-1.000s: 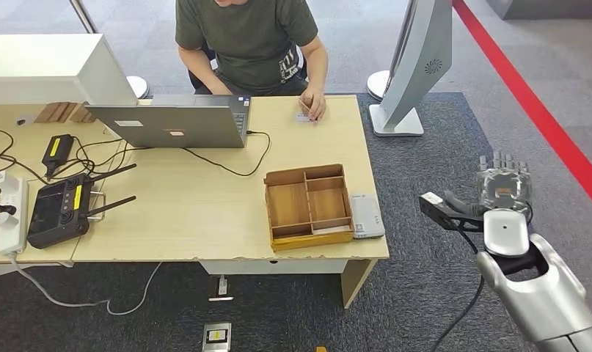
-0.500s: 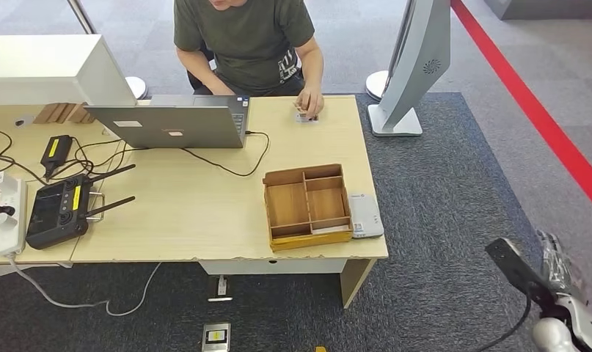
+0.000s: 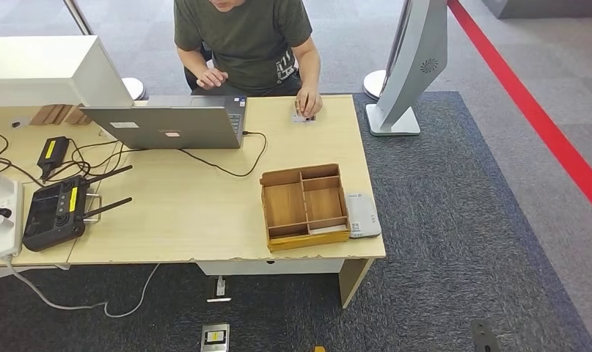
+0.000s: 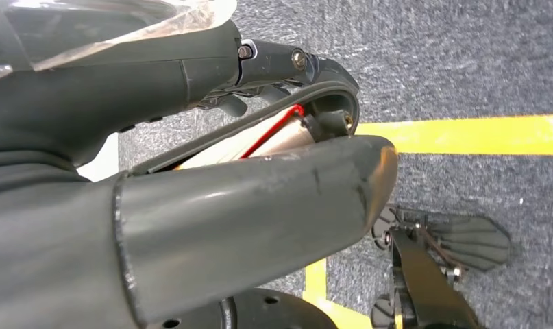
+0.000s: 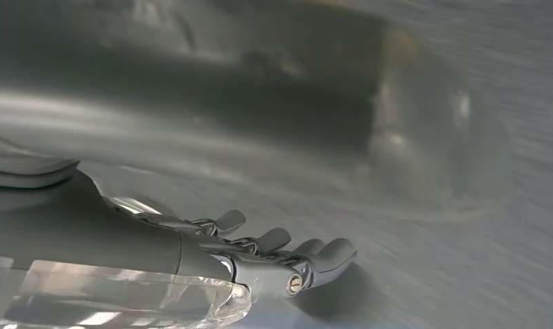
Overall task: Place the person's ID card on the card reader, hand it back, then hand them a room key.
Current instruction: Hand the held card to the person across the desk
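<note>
- On the pale wooden desk (image 3: 183, 213), seen from the head view, a brown wooden divided tray (image 3: 305, 206) sat near the front right corner, and I took it as my landmark.
- Just beside the tray, on its right, lay a flat white card reader (image 3: 362, 215), probably put at the desk edge so an arm could reach it.
- Well beyond the tray, at the far edge, a person in a dark green T-shirt (image 3: 241, 37) pressed a hand (image 3: 308, 101) on a small pale ID card (image 3: 301, 116), seemingly offering it for collection.
- The tray's compartments looked mostly bare; a thin pale strip, perhaps a room key, lay in the front one, though I could not be sure.
- Left of the tray stood a grey open laptop (image 3: 168, 123), and further left a black remote controller with antennas (image 3: 54, 213).
- From the left wrist view, the left hand (image 4: 191, 171) hung over grey carpet (image 4: 465, 62) with nothing visible in it; whether its fingers were clenched I could not tell.
- From the blurred right wrist view, the right hand (image 5: 260, 253) showed dark fingers (image 5: 328, 255) curled slightly, apart, grasping nothing.
</note>
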